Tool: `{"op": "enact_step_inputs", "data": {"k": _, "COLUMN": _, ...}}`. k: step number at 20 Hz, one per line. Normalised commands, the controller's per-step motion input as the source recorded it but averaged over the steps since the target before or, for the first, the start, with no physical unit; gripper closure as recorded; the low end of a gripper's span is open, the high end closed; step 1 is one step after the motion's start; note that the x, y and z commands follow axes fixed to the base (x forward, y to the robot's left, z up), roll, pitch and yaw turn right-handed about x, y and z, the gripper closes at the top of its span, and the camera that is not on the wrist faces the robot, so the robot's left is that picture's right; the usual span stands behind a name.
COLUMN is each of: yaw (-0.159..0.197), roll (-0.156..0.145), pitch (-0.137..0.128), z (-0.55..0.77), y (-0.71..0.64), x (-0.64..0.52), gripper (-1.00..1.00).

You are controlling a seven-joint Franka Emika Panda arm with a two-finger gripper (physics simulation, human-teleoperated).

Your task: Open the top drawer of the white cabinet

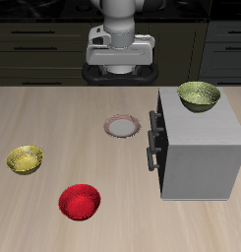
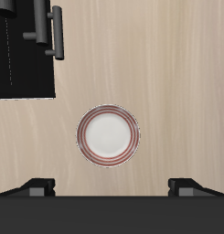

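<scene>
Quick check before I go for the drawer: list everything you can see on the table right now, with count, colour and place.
white cabinet: one, light grey, on the table, handles facing the plate.
top drawer: one, dark bar handle, appears closed.
olive bowl: one, olive-green, on top of the cabinet at its back.
plate: one, white with a reddish rim, on the table beside the cabinet's drawer side; directly under the wrist camera.
yellow bowl: one, yellow, on the table far from the cabinet.
red bowl: one, red, near the table's front edge.
table: one, light wood.
dark cupboards: dark, behind the table.
gripper: one, white and black, raised at the table's back, open, holding nothing.
</scene>
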Motion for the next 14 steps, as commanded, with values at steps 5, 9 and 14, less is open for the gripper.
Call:
{"op": "enact_step_inputs", "data": {"k": 5, "yaw": -0.016, "roll": -0.014, "pitch": 0.013, "z": -0.05, "y": -0.16, "x": 0.33, "gripper": -1.00}}
{"op": "enact_step_inputs", "data": {"k": 9, "yaw": -0.007, "roll": 0.005, "pitch": -0.016, "z": 0.09, "y": -0.21, "x": 0.35, "gripper": -1.00}}
{"op": "enact_step_inputs", "data": {"k": 14, "yaw": -0.011, "roll": 0.002, "pitch": -0.007, "z": 0.07, "y": -0.11, "x": 0.23, "gripper": -1.00}}
